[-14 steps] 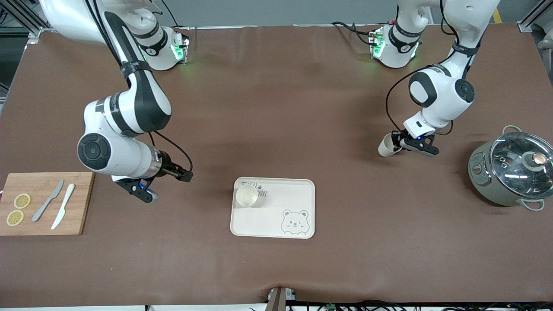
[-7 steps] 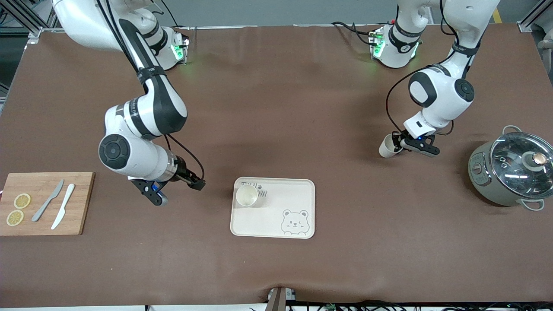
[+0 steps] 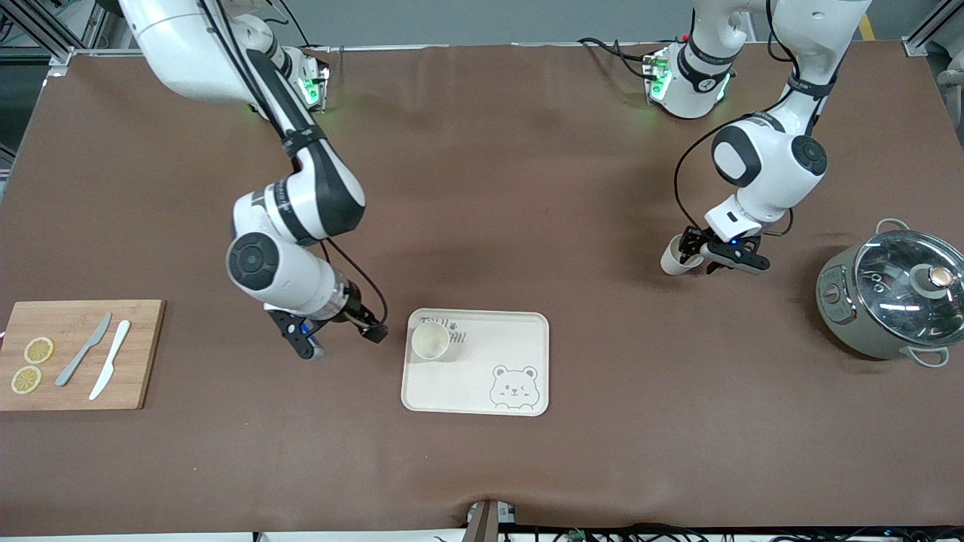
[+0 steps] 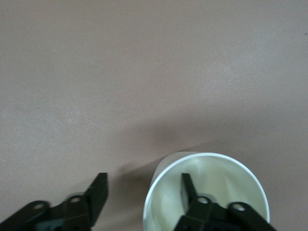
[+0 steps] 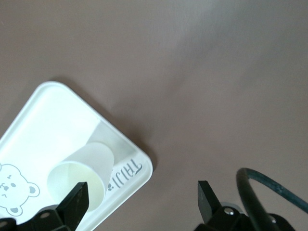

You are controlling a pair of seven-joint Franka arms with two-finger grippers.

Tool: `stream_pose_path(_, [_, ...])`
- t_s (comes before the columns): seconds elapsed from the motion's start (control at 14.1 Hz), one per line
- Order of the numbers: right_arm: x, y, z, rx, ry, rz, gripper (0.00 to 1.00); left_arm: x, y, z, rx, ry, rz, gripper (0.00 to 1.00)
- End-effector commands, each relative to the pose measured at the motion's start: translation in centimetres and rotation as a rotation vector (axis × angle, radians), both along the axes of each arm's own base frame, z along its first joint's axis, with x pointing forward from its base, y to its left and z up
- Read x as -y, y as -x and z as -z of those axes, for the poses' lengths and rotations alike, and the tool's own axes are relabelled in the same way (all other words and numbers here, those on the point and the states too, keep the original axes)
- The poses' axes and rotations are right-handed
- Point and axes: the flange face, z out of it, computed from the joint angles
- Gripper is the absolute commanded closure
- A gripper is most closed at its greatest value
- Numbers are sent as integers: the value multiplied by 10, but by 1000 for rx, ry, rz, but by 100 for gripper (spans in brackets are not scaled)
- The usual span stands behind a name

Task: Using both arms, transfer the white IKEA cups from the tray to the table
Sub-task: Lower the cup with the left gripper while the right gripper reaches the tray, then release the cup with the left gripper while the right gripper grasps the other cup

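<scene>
Brown counter (image 3: 482, 188) – left end effector (image 3: 704, 254) just released its cup (image 3: 672, 257); right end effector (image 3: 343, 340), open, has neared tray (image 3: 482, 391) cup (image 3: 430, 340).

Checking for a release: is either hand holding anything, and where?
Nothing held. The left hand stands open astride the rim of a cup on the table; the right hand is open, empty.

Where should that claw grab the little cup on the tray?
Probably by the rim, from above. The cup stands upright and open-topped in the tray's corner toward the right arm's end, with no handle. The open right gripper, just beside that corner, could drop one finger inside and one outside the thin wall.
</scene>
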Motion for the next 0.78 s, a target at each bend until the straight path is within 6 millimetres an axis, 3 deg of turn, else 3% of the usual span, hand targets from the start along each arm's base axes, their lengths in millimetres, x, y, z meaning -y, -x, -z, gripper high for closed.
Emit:
stream_pose_path(0.0, [-31, 4, 14, 1, 11, -2, 0, -3, -3, -2, 23, -8, 3, 0])
stream_pose_path(0.35, [-41, -1, 22, 51, -6, -1, 0, -4, -6, -14, 47, -2, -3, 0])
stream_pose_path(0.49, [-33, -6, 23, 60, -13, 14, 0, -5, -6, -19, 53, 2, -5, 0])
stream_pose_path(0.71, [-38, -4, 36, 48, -2, 4, 0, -5, -5, -28, 61, 12, -3, 0])
